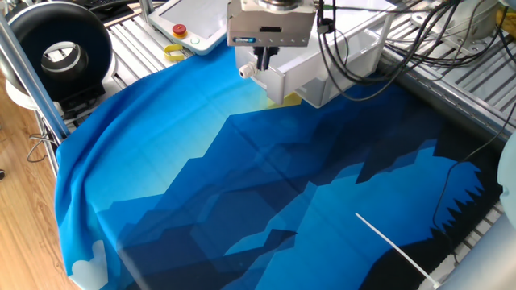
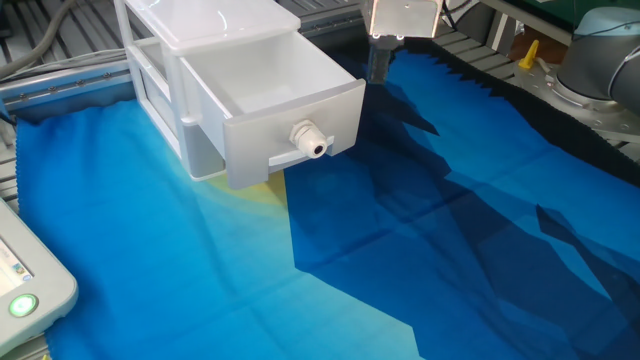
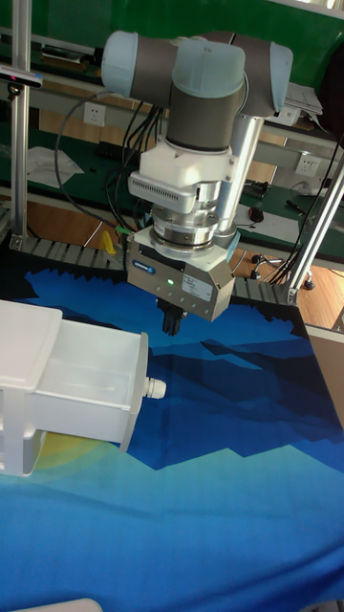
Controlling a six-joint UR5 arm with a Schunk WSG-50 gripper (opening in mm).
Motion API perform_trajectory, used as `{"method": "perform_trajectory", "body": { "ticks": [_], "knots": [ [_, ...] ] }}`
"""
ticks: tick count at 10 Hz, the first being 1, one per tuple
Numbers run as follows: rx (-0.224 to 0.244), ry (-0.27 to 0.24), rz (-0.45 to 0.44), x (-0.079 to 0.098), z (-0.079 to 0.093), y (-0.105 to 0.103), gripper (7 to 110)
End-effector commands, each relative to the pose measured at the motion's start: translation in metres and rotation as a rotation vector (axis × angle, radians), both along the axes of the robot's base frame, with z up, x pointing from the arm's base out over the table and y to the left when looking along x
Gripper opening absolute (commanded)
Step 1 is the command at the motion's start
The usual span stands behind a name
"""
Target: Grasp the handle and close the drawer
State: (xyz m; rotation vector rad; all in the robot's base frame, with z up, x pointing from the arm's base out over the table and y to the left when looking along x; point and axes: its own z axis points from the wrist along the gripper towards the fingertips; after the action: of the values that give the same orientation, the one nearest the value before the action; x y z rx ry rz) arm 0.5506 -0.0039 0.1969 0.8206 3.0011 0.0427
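Note:
The white drawer (image 2: 285,90) stands pulled out of its white cabinet (image 2: 205,25), with nothing inside it. The handle (image 2: 311,139), a small white knob, sticks out of the drawer front and also shows in the tall view as the handle (image 3: 153,387) and from the other side as the handle (image 1: 246,71). My gripper (image 3: 172,322) hangs above the blue cloth, higher than the handle and a little to its side, touching nothing. Its dark fingers (image 1: 264,57) are close together with nothing between them. In the other fixed view the gripper (image 2: 381,62) is beyond the drawer's front corner.
A blue and yellow cloth (image 1: 266,185) covers the table. A grey pendant with a red button (image 1: 189,24) and a yellow piece (image 1: 174,53) lie at the back. A black ring-shaped device (image 1: 60,48) stands at the left, and cables (image 1: 363,56) hang over the cabinet.

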Motion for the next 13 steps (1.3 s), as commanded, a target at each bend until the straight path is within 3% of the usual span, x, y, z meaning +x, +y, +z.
{"method": "perform_trajectory", "body": {
  "ticks": [1, 2, 3, 4, 5, 6, 7, 8, 9, 10, 11, 13],
  "knots": [
    [-0.096, 0.035, 0.027, -0.009, 0.008, -0.022, 7],
    [-0.050, 0.028, -0.049, -0.007, 0.008, -0.008, 7],
    [0.031, 0.017, -0.142, -0.003, 0.008, 0.011, 7],
    [0.037, 0.028, -0.169, -0.006, 0.007, 0.010, 7],
    [-0.012, 0.040, -0.169, -0.010, 0.007, -0.002, 7],
    [-0.001, 0.040, -0.169, -0.010, 0.007, 0.001, 7],
    [-0.007, 0.033, -0.148, -0.008, 0.006, -0.002, 7],
    [-0.018, 0.008, -0.028, -0.003, 0.006, -0.008, 7],
    [-0.059, -0.008, 0.096, -0.001, 0.006, -0.023, 7],
    [-0.053, -0.016, 0.088, 0.000, 0.005, -0.024, 7],
    [0.001, -0.008, -0.022, -0.002, 0.005, -0.011, 7],
    [0.061, 0.031, -0.162, -0.010, 0.006, 0.003, 7]
  ]
}}
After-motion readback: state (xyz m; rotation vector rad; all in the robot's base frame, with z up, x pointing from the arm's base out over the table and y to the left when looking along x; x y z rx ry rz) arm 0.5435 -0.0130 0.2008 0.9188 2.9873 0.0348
